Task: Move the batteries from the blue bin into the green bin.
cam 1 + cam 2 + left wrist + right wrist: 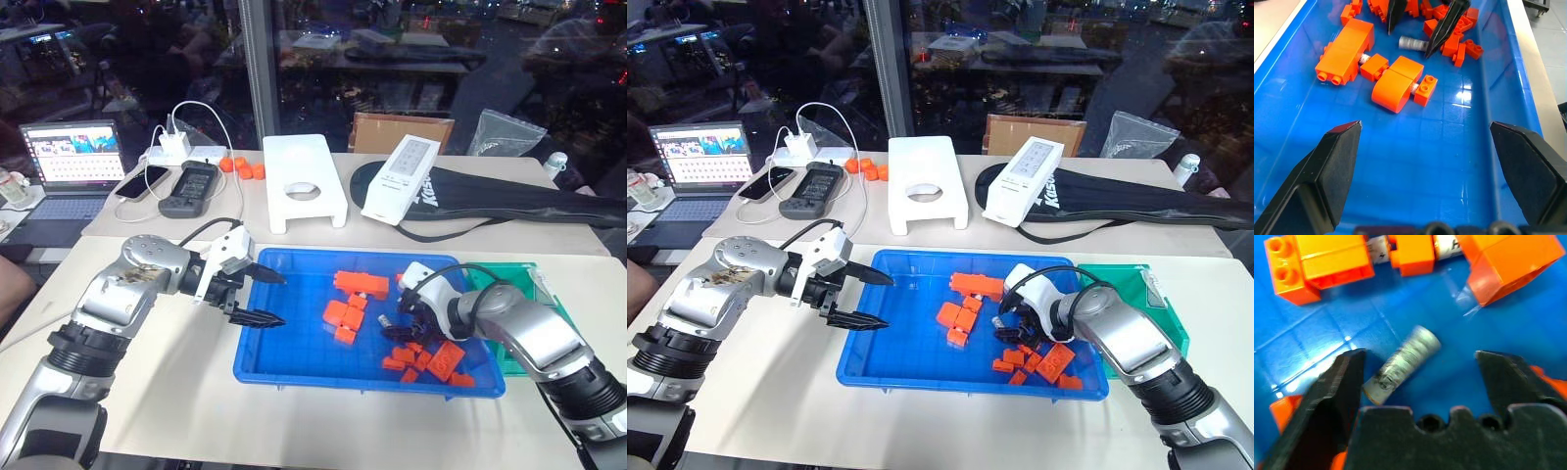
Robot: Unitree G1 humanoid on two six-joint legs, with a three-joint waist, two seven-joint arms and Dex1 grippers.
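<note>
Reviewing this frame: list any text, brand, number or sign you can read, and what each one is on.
"Kas...", white letters running off, partly hidden: on the black bag behind the white box.
Dark print on the white box's top: too small to read.
Laptop screen: too small to read.
Battery between the open right gripper's fingers: a dark mark, blurred.
Battery between the orange blocks: one letter, perhaps "H".

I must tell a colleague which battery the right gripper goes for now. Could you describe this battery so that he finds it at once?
Look in the blue bin, at its right part among the orange blocks. There the right gripper has its fingers open around one battery, which lies flat on the bare blue floor. It is a slim grey cylinder lying free, unlike the batteries wedged between blocks.
</note>
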